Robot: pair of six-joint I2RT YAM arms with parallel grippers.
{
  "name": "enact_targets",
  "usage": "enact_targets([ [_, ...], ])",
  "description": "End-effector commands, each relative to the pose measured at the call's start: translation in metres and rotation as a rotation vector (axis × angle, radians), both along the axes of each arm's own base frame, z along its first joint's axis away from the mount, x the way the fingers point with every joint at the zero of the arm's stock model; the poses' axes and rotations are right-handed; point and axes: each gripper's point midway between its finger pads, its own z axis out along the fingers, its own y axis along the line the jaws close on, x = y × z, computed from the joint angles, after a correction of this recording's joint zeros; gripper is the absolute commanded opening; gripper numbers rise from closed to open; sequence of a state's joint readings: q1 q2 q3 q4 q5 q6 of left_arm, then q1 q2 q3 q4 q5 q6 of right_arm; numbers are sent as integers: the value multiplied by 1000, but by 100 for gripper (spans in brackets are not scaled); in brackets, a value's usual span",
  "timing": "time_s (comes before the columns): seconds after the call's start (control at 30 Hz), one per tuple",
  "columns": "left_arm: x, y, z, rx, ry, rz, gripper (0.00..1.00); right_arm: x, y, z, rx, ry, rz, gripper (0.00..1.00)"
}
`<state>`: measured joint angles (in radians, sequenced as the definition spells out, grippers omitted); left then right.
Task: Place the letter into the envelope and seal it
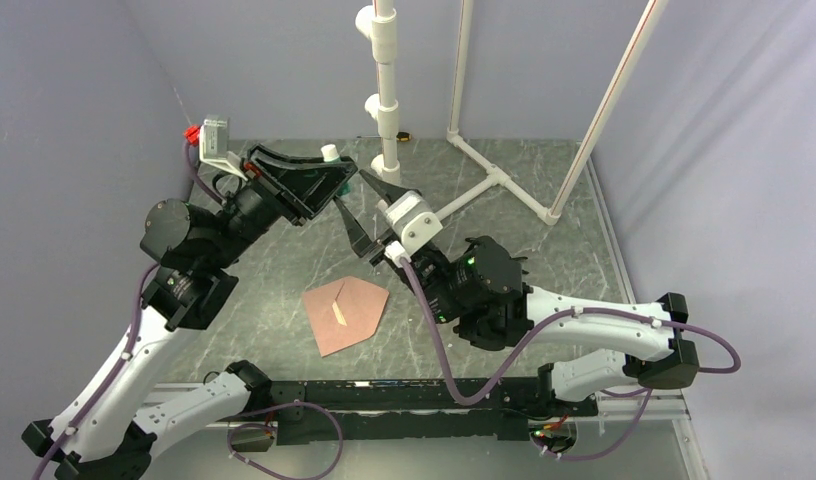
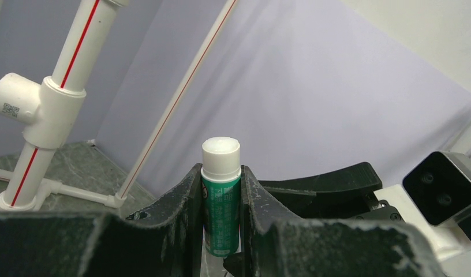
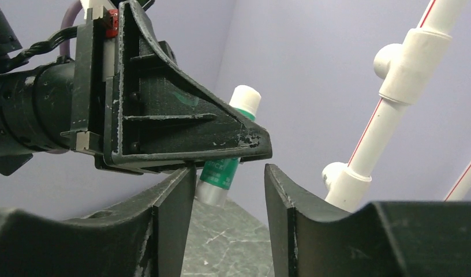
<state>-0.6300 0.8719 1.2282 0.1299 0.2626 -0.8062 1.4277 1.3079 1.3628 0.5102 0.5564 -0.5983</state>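
My left gripper (image 1: 339, 182) is raised above the table and shut on a green glue stick (image 2: 221, 199) with a white cap (image 1: 330, 152), held upright between its fingers. My right gripper (image 1: 351, 190) is open just beside it. In the right wrist view its jaws (image 3: 229, 176) stand apart below the left gripper (image 3: 245, 144), with the stick's silver bottom end (image 3: 213, 190) close to one finger. The pinkish-brown envelope (image 1: 356, 305) lies flat on the table nearer the arms, away from both grippers. A thin tan sliver (image 1: 339, 313) shows on it. The letter as a sheet is not in view.
A white PVC pipe frame (image 1: 494, 180) stands at the back of the table, with an upright post (image 1: 386, 100) and a slanted pole (image 1: 609, 100). Purple walls close in the left, back and right sides. The tabletop (image 1: 284, 270) is green marbled.
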Motion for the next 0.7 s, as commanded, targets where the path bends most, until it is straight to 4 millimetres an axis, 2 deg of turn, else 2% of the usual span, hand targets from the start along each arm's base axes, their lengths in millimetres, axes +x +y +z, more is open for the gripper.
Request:
enact_targets([
  [0.0, -5, 4, 9, -15, -30, 2, 2, 2, -10, 14, 38, 19, -28, 50],
  [0.17, -8, 3, 14, -20, -52, -6, 2, 2, -5, 3, 4, 27, -17, 65],
  [0.27, -8, 2, 15, -15, -58, -12, 2, 5, -5, 3, 12, 38, -31, 65],
  [0.47, -7, -1, 13, -11, -68, -18, 2, 17, -16, 13, 70, 59, -102, 46],
  [0.6, -7, -1, 17, -21, -81, -17, 2, 21, -17, 11, 77, 88, -103, 36],
  [0.67, -9, -1, 20, -25, -100, -25, 2, 24, -18, 8, 104, 124, -86, 23],
])
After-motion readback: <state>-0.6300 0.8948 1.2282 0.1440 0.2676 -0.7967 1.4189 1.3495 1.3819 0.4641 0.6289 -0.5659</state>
